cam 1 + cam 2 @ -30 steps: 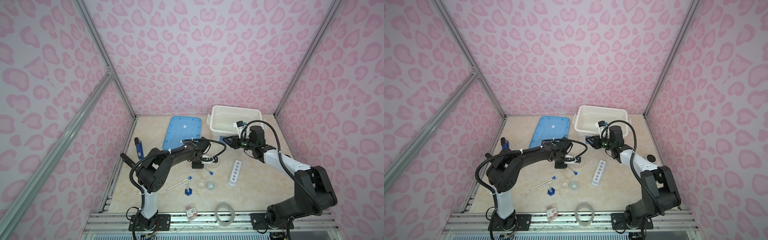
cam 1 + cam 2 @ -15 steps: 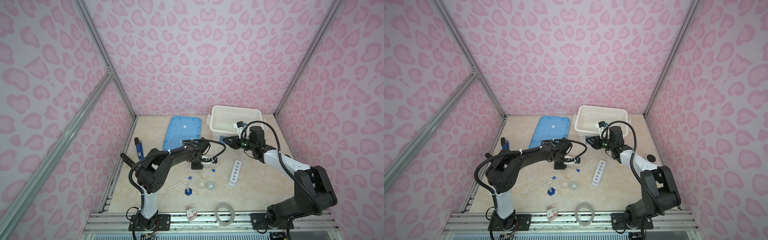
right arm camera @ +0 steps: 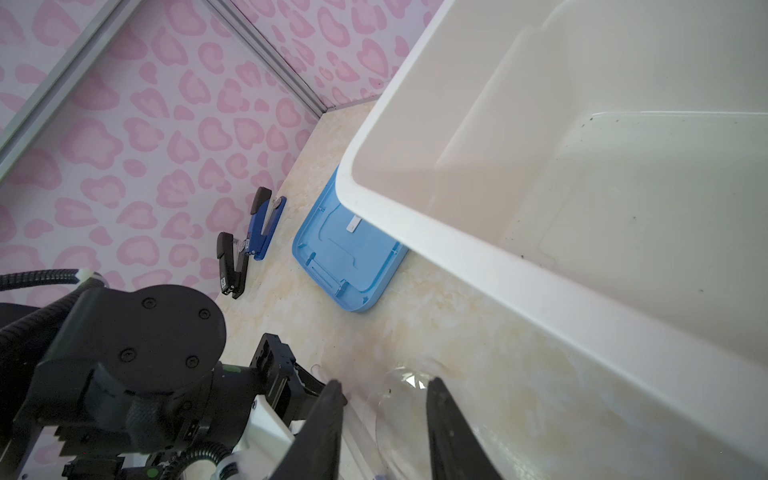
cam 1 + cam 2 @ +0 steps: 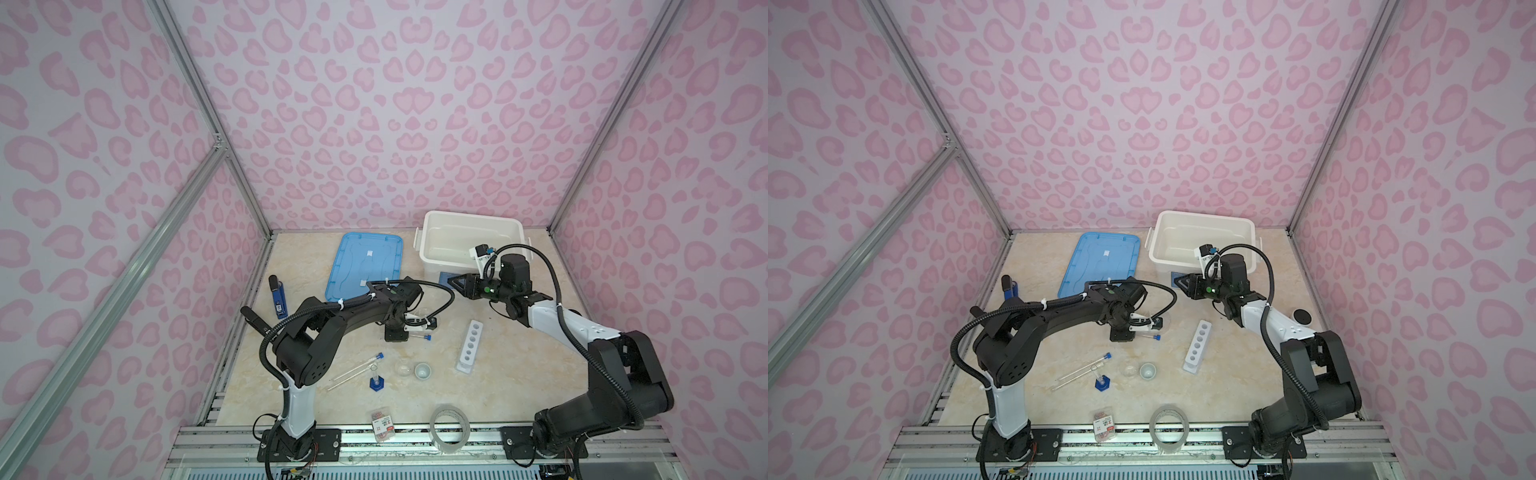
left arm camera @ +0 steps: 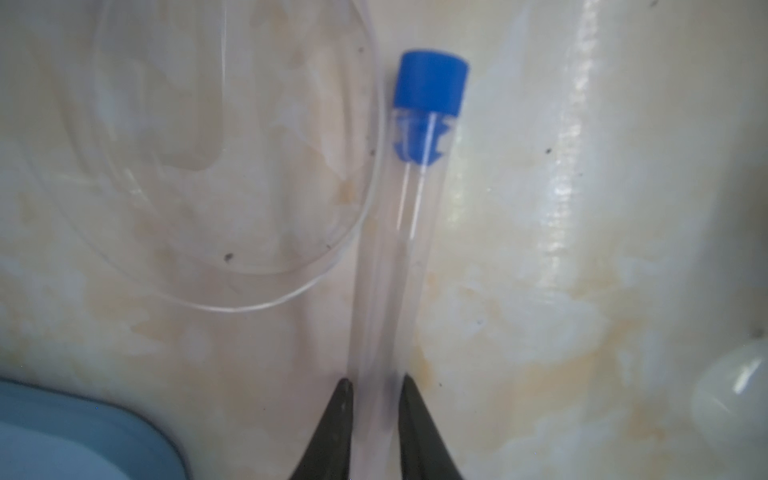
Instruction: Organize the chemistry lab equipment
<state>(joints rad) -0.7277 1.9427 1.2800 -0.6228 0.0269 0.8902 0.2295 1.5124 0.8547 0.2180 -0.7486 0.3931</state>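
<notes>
Tube on the table and the grab is on: the blue-capped test tube lies flat on the marble tabletop, and the left gripper has a black fingertip pressed to each side of the glass, well back from the blue cap. It is clamped on the bare glass, probably because the smooth, narrow shaft fits squarely between the pads, while the cap would offer a stubby, uneven hold.

Just beside the tube sits the clear petri dish, its rim so close that I cannot tell whether they touch. A straight lift looks wise, since a sideways drag could shove that dish.

Further out, the white six-hole rack lies well apart to the right with its holes facing up, the likely home for this tube. Two more tubes wait nearer the front beside the small blue-based cylinder.

The right gripper hangs spread and empty by the front wall of the white bin, seemingly parked clear of the left arm's lane.
</notes>
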